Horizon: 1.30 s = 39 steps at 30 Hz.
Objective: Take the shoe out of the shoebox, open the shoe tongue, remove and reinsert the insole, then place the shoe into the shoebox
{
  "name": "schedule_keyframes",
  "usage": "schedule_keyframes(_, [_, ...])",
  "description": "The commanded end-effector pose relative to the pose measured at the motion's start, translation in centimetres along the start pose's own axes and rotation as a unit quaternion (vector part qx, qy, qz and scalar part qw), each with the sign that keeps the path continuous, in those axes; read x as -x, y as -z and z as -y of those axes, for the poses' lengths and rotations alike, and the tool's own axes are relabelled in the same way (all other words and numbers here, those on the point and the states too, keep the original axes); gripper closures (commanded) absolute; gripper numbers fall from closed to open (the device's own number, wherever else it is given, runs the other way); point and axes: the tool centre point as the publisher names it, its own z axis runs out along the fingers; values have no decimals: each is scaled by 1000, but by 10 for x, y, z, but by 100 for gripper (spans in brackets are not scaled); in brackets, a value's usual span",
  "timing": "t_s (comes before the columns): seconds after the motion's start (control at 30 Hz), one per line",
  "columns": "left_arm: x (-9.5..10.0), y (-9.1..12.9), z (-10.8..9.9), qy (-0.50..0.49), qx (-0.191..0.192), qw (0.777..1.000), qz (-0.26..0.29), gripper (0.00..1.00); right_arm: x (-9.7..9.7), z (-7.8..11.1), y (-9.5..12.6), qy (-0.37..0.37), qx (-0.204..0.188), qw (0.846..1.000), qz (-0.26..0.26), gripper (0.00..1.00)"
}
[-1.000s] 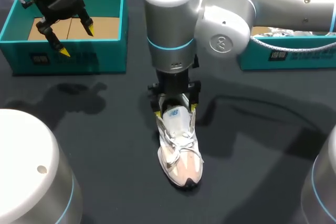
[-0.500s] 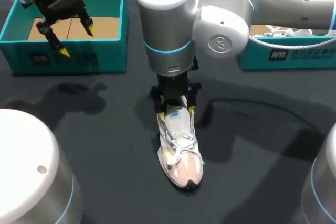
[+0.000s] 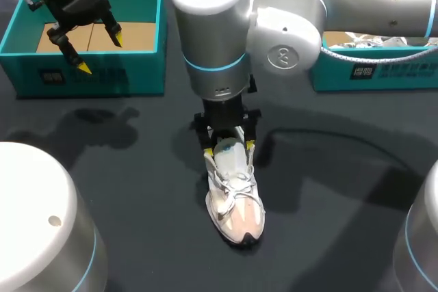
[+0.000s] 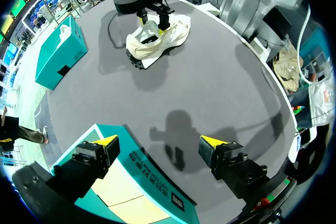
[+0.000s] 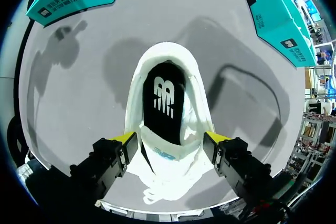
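A white and pink shoe (image 3: pixel 235 196) stands on the dark table, toe toward the near edge. My right gripper (image 3: pixel 228 147) hangs straight down over its heel end. In the right wrist view this gripper (image 5: pixel 170 140) is open, its yellow tips flanking the shoe (image 5: pixel 168 66) at the tongue (image 5: pixel 169 153). The dark insole (image 5: pixel 164 103) lies inside the shoe. I cannot tell whether the tips touch the sides. My left gripper (image 3: pixel 100 51) is open and empty above the teal shoebox (image 3: pixel 147 66) at the far left. From the left wrist, the shoe (image 4: pixel 173 38) is far ahead of that gripper (image 4: pixel 160 141).
A second teal box (image 3: pixel 369 73) with white contents stands at the far right behind my right arm. The left shoebox (image 4: pixel 152 187) shows bare cardboard inside.
My right gripper closed in on the shoe's sides, then widened slightly, and the arm shifted a little to the left. The shoe and my left arm have not moved.
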Motion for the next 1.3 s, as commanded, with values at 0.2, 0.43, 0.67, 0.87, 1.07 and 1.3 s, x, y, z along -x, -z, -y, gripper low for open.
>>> schedule_keyframes(0.2, [0, 0, 0, 0, 1, 1000, -1, 0, -1, 8, 2, -8, 3, 1000, 5, 18])
schedule_keyframes(0.43, [0, 0, 0, 0, 1, 1000, -1, 0, 4, 18, 4, -24, 5, 1000, 7, 17])
schedule_keyframes(0.67, [0, 0, 0, 0, 1, 1000, -1, 0, 12, 32, 4, -36, 3, 999, 1, 16])
schedule_keyframes(0.87, [0, 0, 0, 0, 1, 1000, -1, 0, 14, 49, 8, -43, 0, 999, -6, 15])
schedule_keyframes(1.07, [0, 0, 0, 0, 1, 1000, -1, 0, 16, 71, 15, -58, 0, 998, -11, 17])
schedule_keyframes(1.3, [0, 0, 0, 0, 1, 1000, -1, 0, 10, 81, 35, -60, 16, 998, -4, 42])
